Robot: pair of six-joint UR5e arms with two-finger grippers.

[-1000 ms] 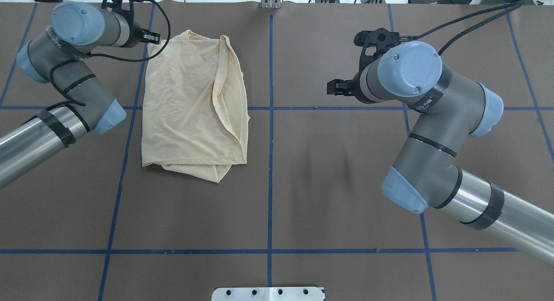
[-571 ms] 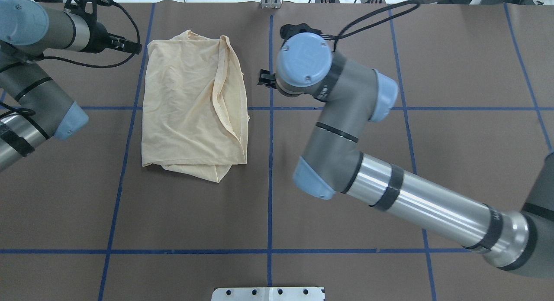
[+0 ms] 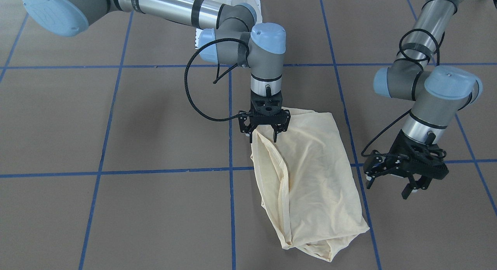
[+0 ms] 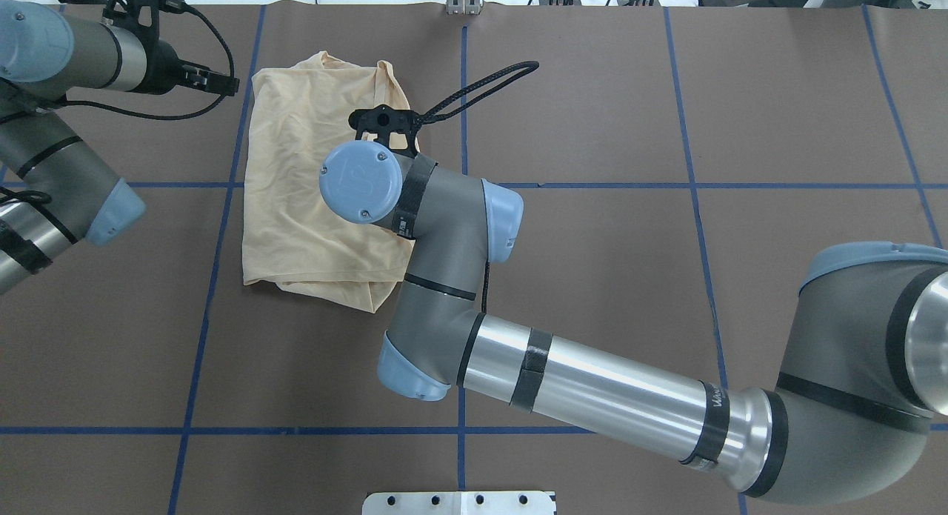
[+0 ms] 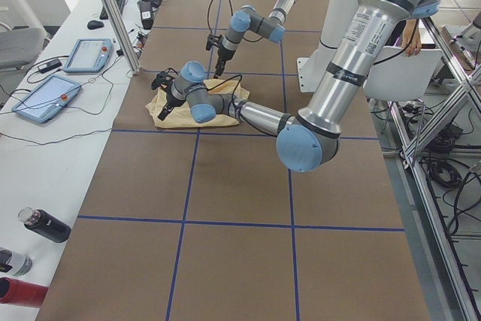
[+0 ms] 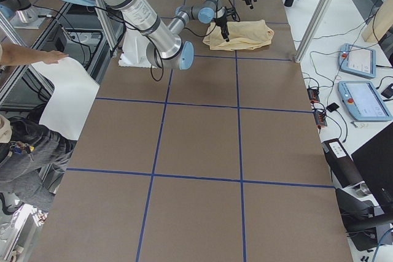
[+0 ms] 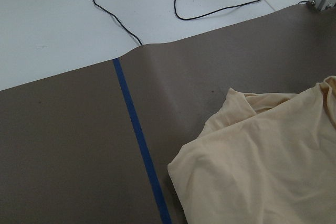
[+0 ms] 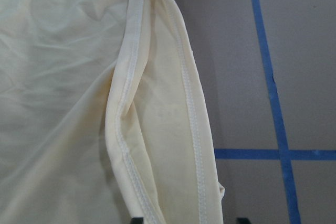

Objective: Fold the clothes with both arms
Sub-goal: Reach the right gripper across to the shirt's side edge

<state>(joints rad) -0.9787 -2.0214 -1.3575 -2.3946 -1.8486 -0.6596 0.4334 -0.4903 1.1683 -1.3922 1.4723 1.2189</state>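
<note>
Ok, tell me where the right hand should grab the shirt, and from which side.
Grip the shirt by its stitched hem, the edge nearest the centre line, from above: it forms a raised fold there, under the open right hand.

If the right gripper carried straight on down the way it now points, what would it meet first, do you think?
Most likely the T-shirt: the right gripper points down, jaws open, above the shirt's hemmed edge, which fills its wrist view. Its height above the cloth is hard to judge.
</note>
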